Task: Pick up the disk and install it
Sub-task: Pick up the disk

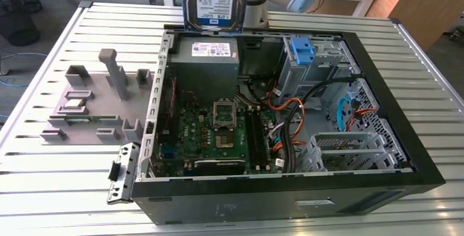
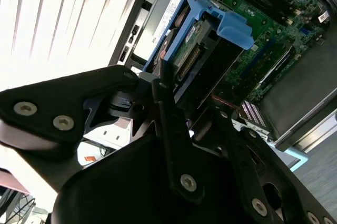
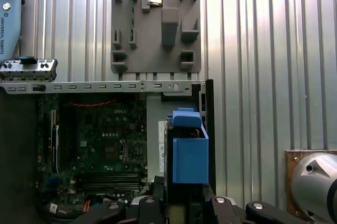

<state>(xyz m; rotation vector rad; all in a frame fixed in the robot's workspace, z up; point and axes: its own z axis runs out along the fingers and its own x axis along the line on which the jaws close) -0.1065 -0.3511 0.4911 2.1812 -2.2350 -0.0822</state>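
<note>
The disk (image 1: 214,2), a silver hard drive with a white-and-blue label and blue plastic rails, hangs upright above the far rim of the open computer case (image 1: 406,138), over the power supply. In both wrist views my gripper (image 2: 184,84) (image 3: 181,197) is shut on the disk (image 2: 192,50), its black fingers (image 2: 164,84) clamped on the two flat faces. The blue rail end (image 3: 189,155) points down toward the case. In the exterior view the gripper is out of frame, above the top edge.
A grey power supply box (image 1: 205,56) with a white sticker lies right under the disk. A drive cage with a bare blue bracket (image 1: 308,51) stands at the case's far right. A grey fixture plate (image 1: 94,105) lies left of the case on the slatted table (image 1: 58,176).
</note>
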